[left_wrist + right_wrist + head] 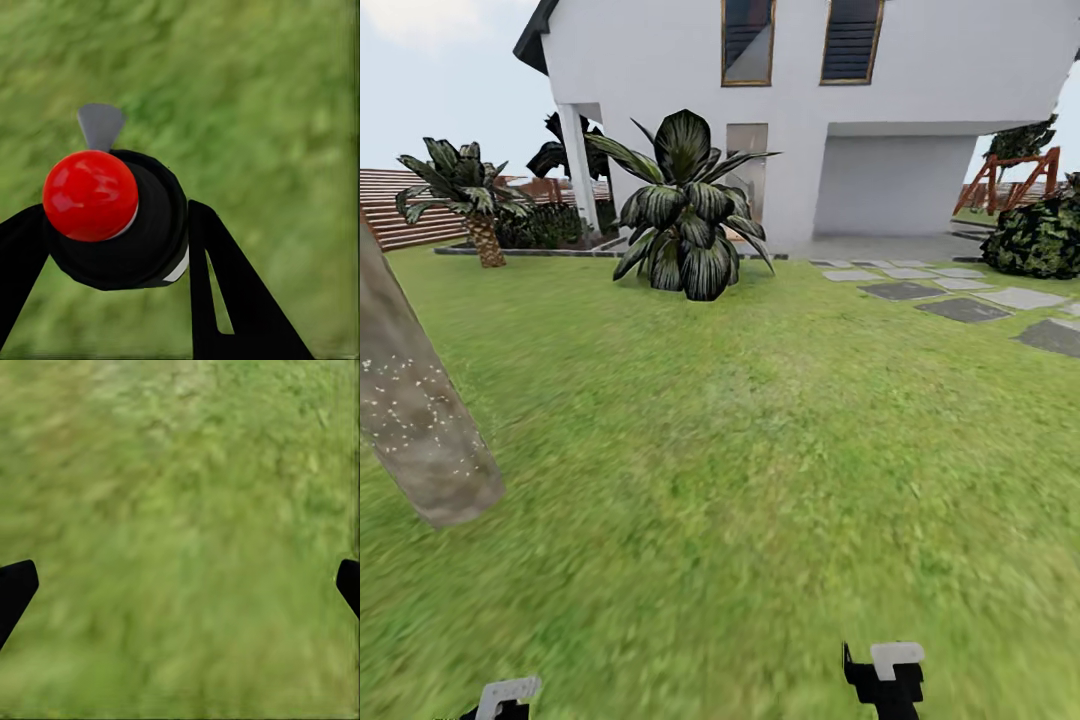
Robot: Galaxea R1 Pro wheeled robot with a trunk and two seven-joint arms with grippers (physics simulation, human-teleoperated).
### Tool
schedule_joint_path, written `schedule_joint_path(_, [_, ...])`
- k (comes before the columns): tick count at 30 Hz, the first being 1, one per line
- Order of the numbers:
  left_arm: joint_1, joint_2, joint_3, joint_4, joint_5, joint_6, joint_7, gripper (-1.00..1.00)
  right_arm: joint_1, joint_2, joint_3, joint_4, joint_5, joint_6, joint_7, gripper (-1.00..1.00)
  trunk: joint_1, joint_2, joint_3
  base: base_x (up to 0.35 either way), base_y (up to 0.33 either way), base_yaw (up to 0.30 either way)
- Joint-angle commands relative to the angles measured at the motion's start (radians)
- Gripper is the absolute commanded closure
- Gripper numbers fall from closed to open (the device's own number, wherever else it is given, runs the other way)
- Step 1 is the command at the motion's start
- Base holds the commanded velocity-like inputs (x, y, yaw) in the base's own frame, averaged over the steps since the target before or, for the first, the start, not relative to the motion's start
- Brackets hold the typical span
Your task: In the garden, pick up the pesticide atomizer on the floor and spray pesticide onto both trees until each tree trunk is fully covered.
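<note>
In the left wrist view my left gripper [112,251] is shut on the pesticide atomizer [127,225], a dark bottle with a round red top and a grey trigger, held above grass. My right gripper [181,585] is open over the lawn, nothing between its black fingertips [15,589]. In the head view a pale grey-brown tree trunk [420,430] leans in at the left edge, with whitish pesticide specks [400,400] scattered on it. The ends of my left arm [505,697] and right arm [887,675] peek in at the bottom edge. The garden lawn [740,450] spreads ahead.
A large broad-leaf plant [685,210] stands ahead before the white house [920,90]. A scaly-trunked palm [470,195] and brown slat fence [400,205] are far left. Grey stepping stones [960,300] and a dark shrub [1045,235] lie at right.
</note>
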Motion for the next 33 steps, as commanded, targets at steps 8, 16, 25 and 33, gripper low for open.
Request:
schedule_joint_path(8, [0.000, -0.002, 0.002, 0.000, -0.010, -0.003, -0.004, 1.00, -0.001, -0.001, -0.005, 0.000, 0.010, -0.003, -0.007, -1.00, -0.001, 0.000, -0.001, -0.326, 0.127, -0.300])
schedule_joint_path(16, [0.000, -0.006, 0.001, 0.000, -0.011, -0.002, -0.005, 1.00, -0.001, -0.003, -0.005, 0.002, 0.011, -0.003, -0.007, -1.00, -0.001, 0.000, 0.002, -0.326, 0.127, -0.299])
schedule_joint_path(25, [0.000, -0.007, 0.001, 0.000, -0.011, -0.001, -0.005, 1.00, -0.001, -0.003, -0.006, 0.001, 0.011, -0.003, -0.006, -1.00, -0.001, 0.000, 0.004, -0.326, 0.128, -0.296])
schedule_joint_path(33, [0.000, -0.009, 0.001, 0.000, -0.011, -0.001, -0.005, 1.00, -0.001, -0.006, -0.007, 0.000, 0.011, -0.002, -0.005, -1.00, -0.001, 0.000, 0.004, -0.274, 0.125, -0.300])
